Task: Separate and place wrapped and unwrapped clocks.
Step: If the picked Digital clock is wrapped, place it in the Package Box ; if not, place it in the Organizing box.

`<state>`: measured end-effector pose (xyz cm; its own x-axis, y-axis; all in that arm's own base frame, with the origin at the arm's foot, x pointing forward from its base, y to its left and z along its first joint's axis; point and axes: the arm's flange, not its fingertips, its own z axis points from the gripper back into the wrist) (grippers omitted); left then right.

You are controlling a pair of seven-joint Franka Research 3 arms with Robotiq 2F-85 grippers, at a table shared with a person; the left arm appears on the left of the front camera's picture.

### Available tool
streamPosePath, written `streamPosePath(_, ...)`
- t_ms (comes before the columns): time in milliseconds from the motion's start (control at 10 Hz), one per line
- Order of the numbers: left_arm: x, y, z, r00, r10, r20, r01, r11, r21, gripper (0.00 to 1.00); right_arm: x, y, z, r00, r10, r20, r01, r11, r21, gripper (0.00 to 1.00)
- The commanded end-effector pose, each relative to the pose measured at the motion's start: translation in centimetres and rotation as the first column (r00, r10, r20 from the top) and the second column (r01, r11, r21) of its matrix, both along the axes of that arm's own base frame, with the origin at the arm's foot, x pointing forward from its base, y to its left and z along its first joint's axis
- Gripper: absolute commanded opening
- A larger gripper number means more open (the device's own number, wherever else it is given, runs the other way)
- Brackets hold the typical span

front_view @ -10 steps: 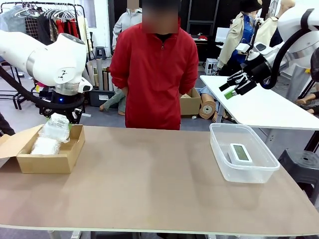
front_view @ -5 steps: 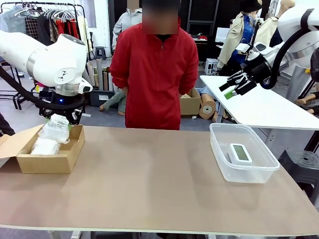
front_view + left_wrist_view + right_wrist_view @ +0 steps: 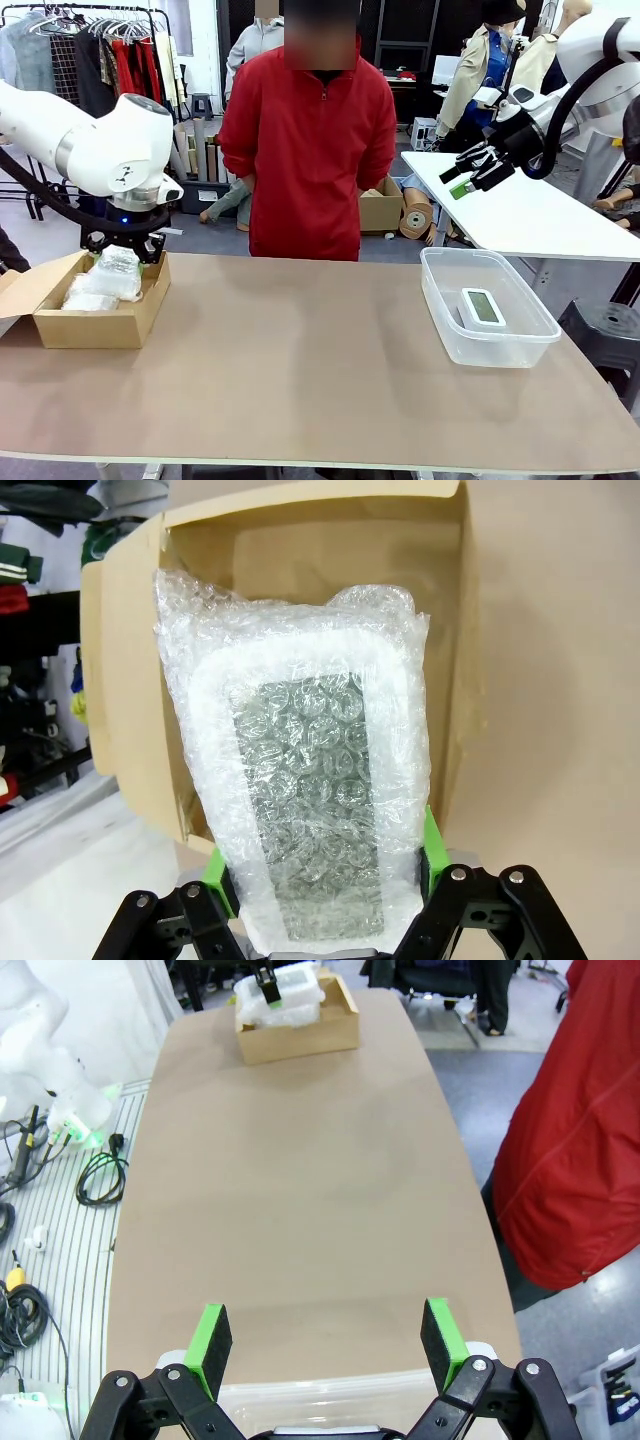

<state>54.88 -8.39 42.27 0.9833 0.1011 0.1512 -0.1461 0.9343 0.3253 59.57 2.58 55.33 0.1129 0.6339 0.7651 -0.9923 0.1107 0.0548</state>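
Note:
My left gripper (image 3: 120,246) is shut on a wrapped clock (image 3: 116,272), a bubble-wrap bundle lowered into the open cardboard box (image 3: 110,325) at the table's left end. Seen from the left wrist, the wrapped clock (image 3: 310,780) stands between the green pads (image 3: 430,848), with the box (image 3: 300,540) behind it. A second wrapped bundle (image 3: 84,298) lies in the box beside it. The unwrapped white clock (image 3: 482,306) lies in the clear plastic bin (image 3: 440,300) at the right. My right gripper (image 3: 470,175) hangs open high above the bin; its fingers (image 3: 208,1338) hold nothing.
A person in a red jacket (image 3: 310,140) stands at the far edge, hands behind the table line. In the right wrist view the box (image 3: 300,1025) sits at the far end of the brown tabletop (image 3: 300,1190). Another white table (image 3: 530,215) stands at the back right.
My left gripper has come down with the wrapped clock, from just above the box into it. The right arm and the person have not moved.

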Motion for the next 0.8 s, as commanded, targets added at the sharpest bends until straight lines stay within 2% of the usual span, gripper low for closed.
streamPosePath(0,0.4,0.8,-1.1,0.999,0.026,0.021,-0.027,0.999,0.029,0.0,-0.1,0.2,0.2,1.0,0.0,0.009,0.001,1.0,-0.013,1.0)
streamPosePath(400,1.4,1.7,-2.6,1.0,0.016,0.022,-0.016,1.0,0.017,0.0,-0.1,0.2,0.2,1.0,0.0,0.009,0.001,1.0,-0.013,1.0)
streamPosePath(700,1.8,1.5,-3.8,0.999,-0.031,0.039,0.031,1.0,0.0,0.0,-0.1,0.2,0.2,1.0,0.0,0.009,0.001,1.0,-0.013,1.0)
